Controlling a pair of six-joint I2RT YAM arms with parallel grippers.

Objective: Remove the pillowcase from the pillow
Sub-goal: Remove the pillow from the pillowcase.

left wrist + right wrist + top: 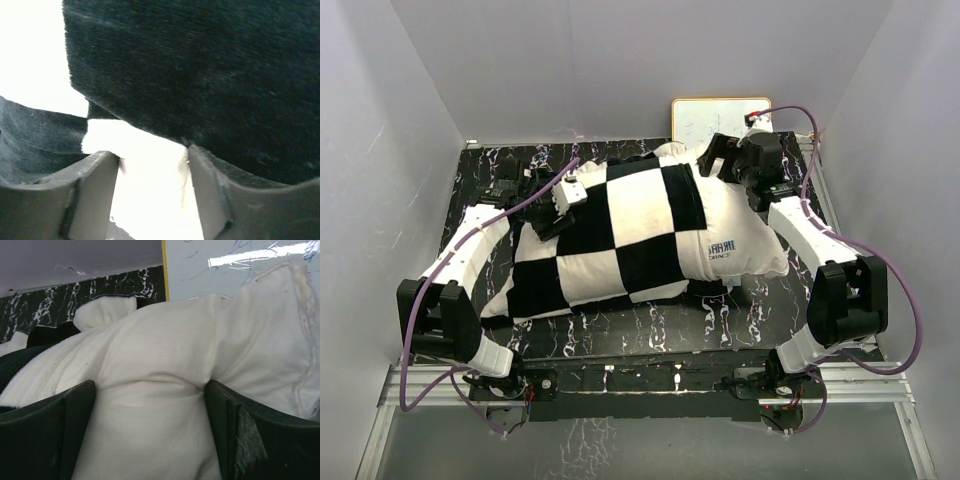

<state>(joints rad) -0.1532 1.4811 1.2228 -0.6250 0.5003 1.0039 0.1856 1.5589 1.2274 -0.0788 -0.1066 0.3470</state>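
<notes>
You've got the pillowcase (620,230) over the left part of the pillow (745,245), on the table (650,330). Your right fingers (55,435) are spread wide, straddling the pillow's bare right end. Your left fingers (95,195) are at the pillow's left end, against the pillowcase; can't tell if they grip.

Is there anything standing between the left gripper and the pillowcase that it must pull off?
Nothing visible does. The left gripper is right at the pillowcase, on its far left side, and the plush black and white fabric lies directly between its fingers.

Black-and-cream checkered pillowcase (610,240) over left of plump white pillow (745,250), right end bare, lying flat
</notes>
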